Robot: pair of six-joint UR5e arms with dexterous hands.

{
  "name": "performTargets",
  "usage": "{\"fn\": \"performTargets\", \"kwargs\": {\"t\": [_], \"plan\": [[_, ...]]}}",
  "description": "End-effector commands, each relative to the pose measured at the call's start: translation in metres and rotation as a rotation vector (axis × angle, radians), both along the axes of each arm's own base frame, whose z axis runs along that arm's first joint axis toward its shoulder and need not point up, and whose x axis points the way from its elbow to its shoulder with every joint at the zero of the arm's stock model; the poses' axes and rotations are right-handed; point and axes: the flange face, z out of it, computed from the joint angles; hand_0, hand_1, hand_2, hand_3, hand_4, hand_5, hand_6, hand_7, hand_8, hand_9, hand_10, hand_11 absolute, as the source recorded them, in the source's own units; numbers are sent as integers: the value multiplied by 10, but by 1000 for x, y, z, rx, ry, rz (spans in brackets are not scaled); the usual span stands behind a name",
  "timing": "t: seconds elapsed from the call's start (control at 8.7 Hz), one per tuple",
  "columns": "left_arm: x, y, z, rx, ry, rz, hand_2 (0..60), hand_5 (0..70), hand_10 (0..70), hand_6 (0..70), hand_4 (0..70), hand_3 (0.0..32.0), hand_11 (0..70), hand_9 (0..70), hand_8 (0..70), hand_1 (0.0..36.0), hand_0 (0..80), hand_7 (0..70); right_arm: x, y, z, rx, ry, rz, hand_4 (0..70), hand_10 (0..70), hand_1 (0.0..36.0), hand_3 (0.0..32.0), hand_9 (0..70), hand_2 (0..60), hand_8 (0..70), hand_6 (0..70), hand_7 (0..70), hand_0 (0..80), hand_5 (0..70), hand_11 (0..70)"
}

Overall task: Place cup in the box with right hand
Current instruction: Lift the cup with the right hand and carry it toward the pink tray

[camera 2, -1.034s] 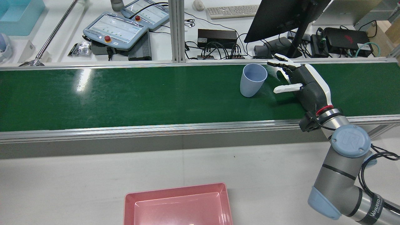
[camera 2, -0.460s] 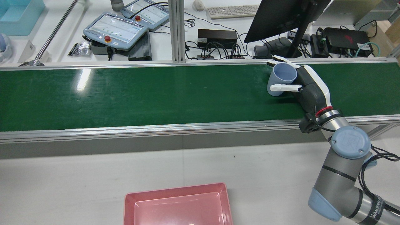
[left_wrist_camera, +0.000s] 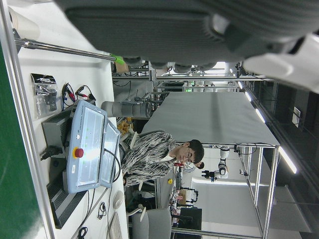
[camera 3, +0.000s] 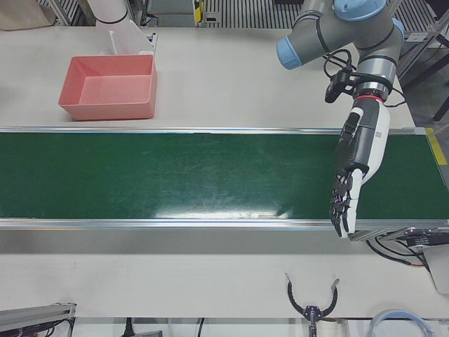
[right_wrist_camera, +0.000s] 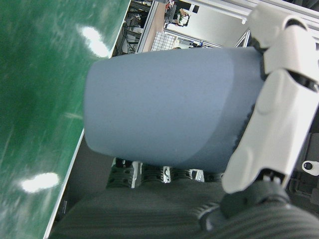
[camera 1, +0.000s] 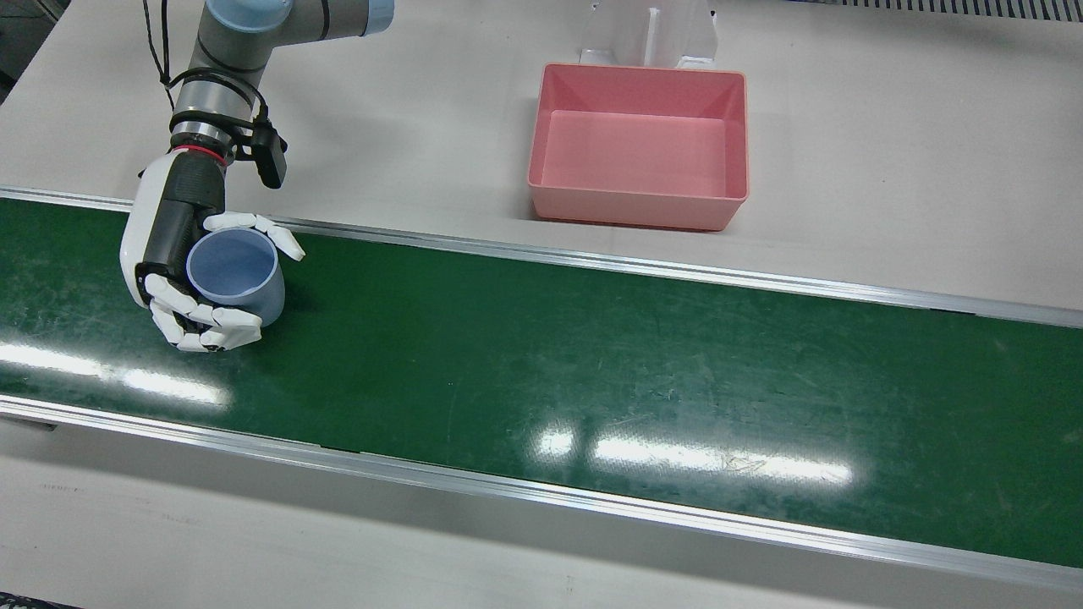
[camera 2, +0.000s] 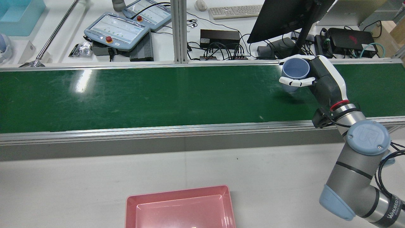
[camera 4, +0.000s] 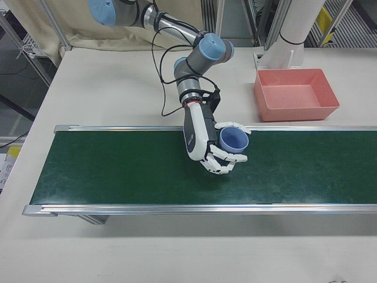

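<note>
A pale blue cup [camera 1: 235, 272] stands upright in my right hand [camera 1: 173, 254], whose fingers [camera 1: 211, 326] wrap its wall. It hangs just over the green belt [camera 1: 592, 355] near that belt's end. The rear view shows the cup [camera 2: 295, 70] in the right hand [camera 2: 327, 80] by the belt's far edge. In the right-front view the cup [camera 4: 234, 140] sits in the hand [camera 4: 203, 141]. The right hand view is filled by the cup [right_wrist_camera: 169, 109] and fingers [right_wrist_camera: 279, 104]. The empty pink box [camera 1: 634, 207] lies off the belt. My left hand [camera 3: 358, 151] is open, fingers straight.
The pink box [camera 2: 177, 191] sits on the grey table near the robot's side, beside a white pedestal [camera 1: 651, 34]. Teach pendants [camera 2: 117, 30], a monitor [camera 2: 284, 15] and cables lie beyond the belt. A person [left_wrist_camera: 159, 154] shows in the left hand view.
The cup travelled right along the belt into my right hand. The fingers closed round it, and hand and cup have risen and shifted right.
</note>
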Motion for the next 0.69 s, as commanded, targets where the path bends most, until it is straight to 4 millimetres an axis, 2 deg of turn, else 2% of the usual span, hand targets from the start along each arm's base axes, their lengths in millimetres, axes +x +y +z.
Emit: {"fn": "performTargets", "kwargs": {"t": [0.0,0.11,0.23,0.34,0.46,0.57], "plan": [[0,0,0,0,0,0,0,0,0,0,0,0,0,0,0,0,0,0,24,19,-26,47,-38,6,700,535,360,0,700,600,636,381,700,596,183,700],[0,0,0,0,0,0,0,0,0,0,0,0,0,0,0,0,0,0,16,30,-47,82,-63,-23,700,530,360,0,700,600,628,374,700,566,181,700],[0,0,0,0,0,0,0,0,0,0,0,0,0,0,0,0,0,0,3,53,-87,158,-63,-61,700,531,360,0,700,600,625,368,700,590,179,700],[0,0,1,-1,0,0,0,0,0,0,0,0,0,0,0,0,0,0,-5,81,-123,230,-52,-91,700,530,360,0,700,600,626,368,700,576,177,700],[1,0,1,-1,0,1,0,0,0,0,0,0,0,0,0,0,0,0,-18,97,-146,274,-47,-115,700,529,360,0,700,600,627,368,700,587,177,700],[0,0,0,0,0,0,0,0,0,0,0,0,0,0,0,0,0,0,-47,113,-161,300,-52,-166,700,533,359,0,700,600,629,368,700,575,175,700]]}}
